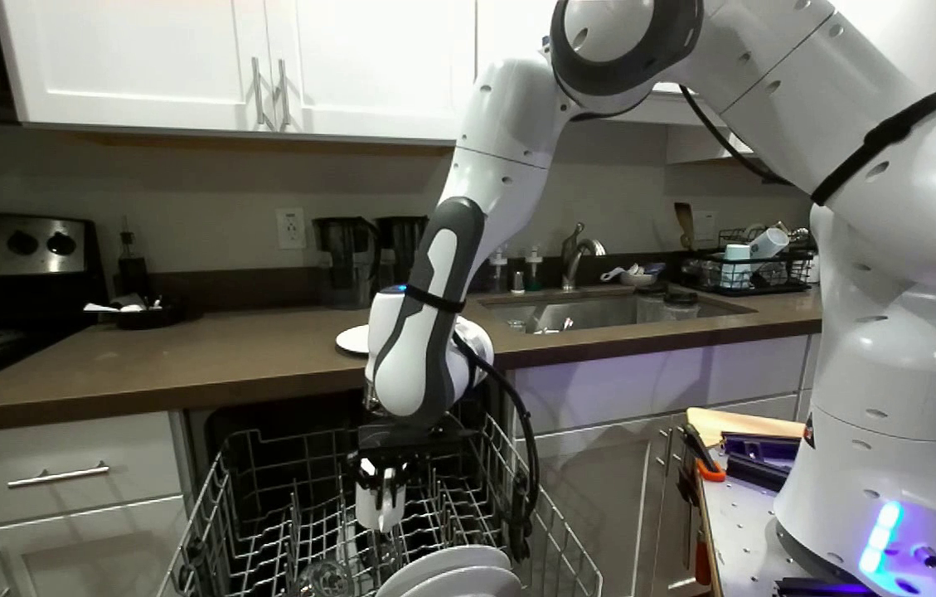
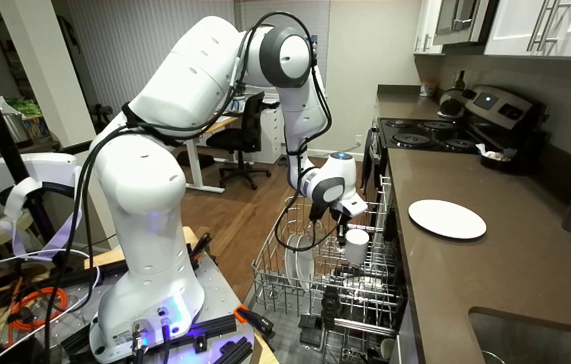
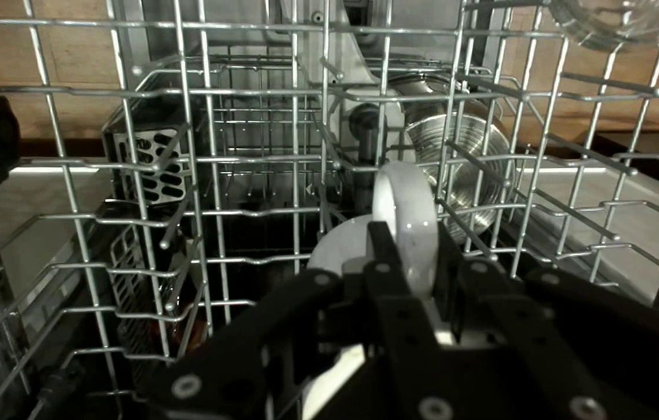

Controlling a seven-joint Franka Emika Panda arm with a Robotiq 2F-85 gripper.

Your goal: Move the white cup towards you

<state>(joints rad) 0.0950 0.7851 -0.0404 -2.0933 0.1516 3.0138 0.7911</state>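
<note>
My black two-fingered gripper (image 3: 414, 248) pinches the handle (image 3: 417, 216) of the glossy white cylindrical cup (image 2: 356, 247) over the silvery wire dishwasher rack (image 3: 259, 158), which holds round greyish-white plates (image 1: 466, 580) and a clear glass vessel (image 1: 326, 575)

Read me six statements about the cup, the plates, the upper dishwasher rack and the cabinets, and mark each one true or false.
1. The hand holds the white cup. True.
2. The flat white plate lies in the sink. False: it lies on the counter.
3. The upper dishwasher rack is pushed all the way in. False: it is pulled out.
4. In that rack, plates stand on edge. True.
5. The upper cabinet doors hang open. False: they are shut.
6. A clear glass sits in that same rack. True.
</note>
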